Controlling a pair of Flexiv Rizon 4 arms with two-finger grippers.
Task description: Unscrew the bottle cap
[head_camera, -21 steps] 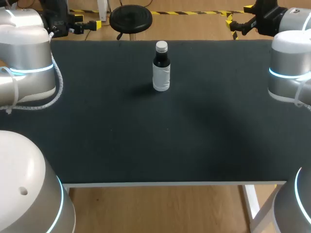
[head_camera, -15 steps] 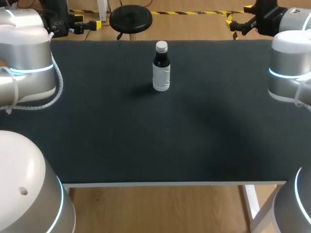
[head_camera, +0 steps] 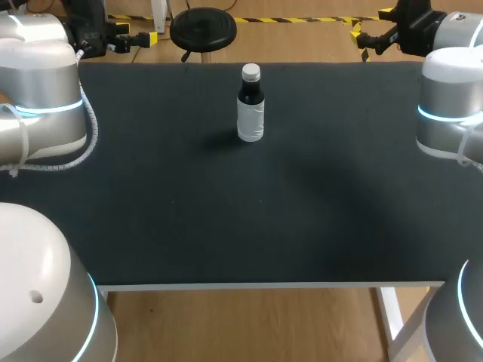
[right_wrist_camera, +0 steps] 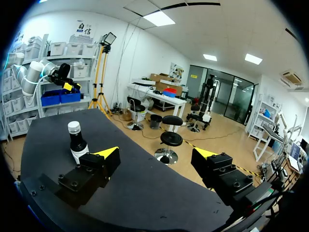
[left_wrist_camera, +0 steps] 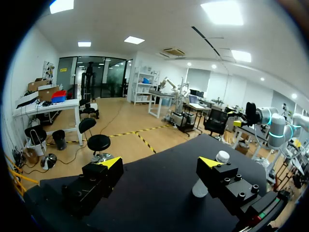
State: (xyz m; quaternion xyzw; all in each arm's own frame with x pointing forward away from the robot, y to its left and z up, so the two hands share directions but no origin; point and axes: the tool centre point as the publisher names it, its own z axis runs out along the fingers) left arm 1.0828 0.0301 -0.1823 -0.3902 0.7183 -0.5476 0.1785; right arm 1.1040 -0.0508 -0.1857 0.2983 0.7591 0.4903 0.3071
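Head view, upper left of frame: my left arm [head_camera: 41, 83] sits off the bench's [head_camera: 226, 211] left edge, with its jaws out past the far left corner. Left jaws: wide apart, nothing between them. In the left wrist view the two yellow tips [left_wrist_camera: 110, 162] stand well apart over the dark bench [left_wrist_camera: 154, 188].

Head view, upper middle: bottle [head_camera: 250, 105] upright on the bench, near the far edge and well apart from both arms. It has dark contents, a white label round the lower body, and a white cap [head_camera: 250, 72] on the neck.

Left wrist view: bottle [left_wrist_camera: 201, 187] ahead of the jaws, partly hidden behind one finger. Its cap [left_wrist_camera: 222, 156] shows just above that finger.

Head view, upper right: my right arm [head_camera: 453, 90] sits off the bench's right edge, jaws past the far right corner. Right jaws: also wide, holding nothing.

Right wrist view: yellow tips [right_wrist_camera: 108, 152] well apart. The bottle [right_wrist_camera: 77, 142] stands ahead and to the outer side of one finger, not between the two, cap [right_wrist_camera: 73, 127] on top. Bare bench [right_wrist_camera: 145, 179] lies between the fingers.
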